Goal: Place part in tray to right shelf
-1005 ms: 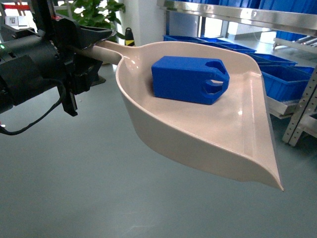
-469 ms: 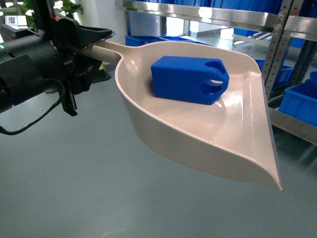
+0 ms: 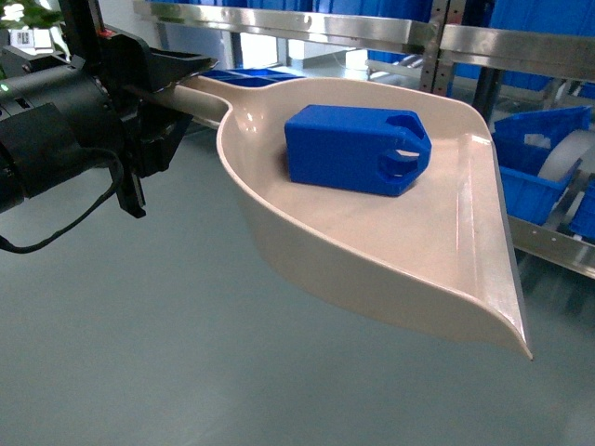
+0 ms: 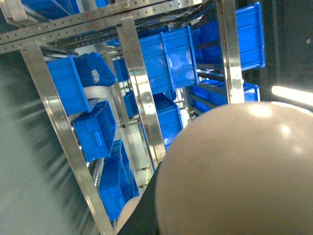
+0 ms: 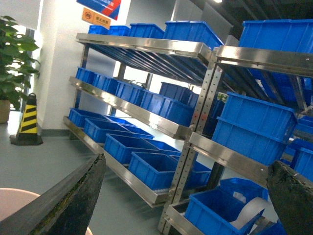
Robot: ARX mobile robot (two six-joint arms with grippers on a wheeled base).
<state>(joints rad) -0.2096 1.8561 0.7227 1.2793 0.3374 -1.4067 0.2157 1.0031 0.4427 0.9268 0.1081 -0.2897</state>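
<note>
Gripping the long straight handle of the beige dustpan-shaped tray [image 3: 390,251], the left gripper [image 3: 172,88] appears at the upper left of the head view with its black fingers pressed against the handle, carrying the scoop in the air above a grey-green floor [image 3: 139,353]. Inside the tray lies the bright blue part [image 3: 353,149], a boxy block resting on the scoop's floor toward the back wall, its notched lug with the round hole pointing toward the wide flat lip on the right. Behind the tray stands the stainless-steel shelf [image 3: 390,32], with a flat steel rail crossing the top of the view and blue crates [image 3: 535,163] on the lower level to the right. From the left wrist view, the tray's glossy rounded underside [image 4: 244,171] fills the lower right, and the steel uprights and blue crates of the rack lie beyond it, the whole scene tilted. From the right wrist view, the right gripper [image 5: 190,196] shows two dark fingers [image 5: 63,200] spread wide apart at the lower corners with nothing between them; between them are seen several shelf levels loaded with blue crates, a potted plant [image 5: 12,58] and a black-and-yellow striped cone [image 5: 28,122] at the far left.
</note>
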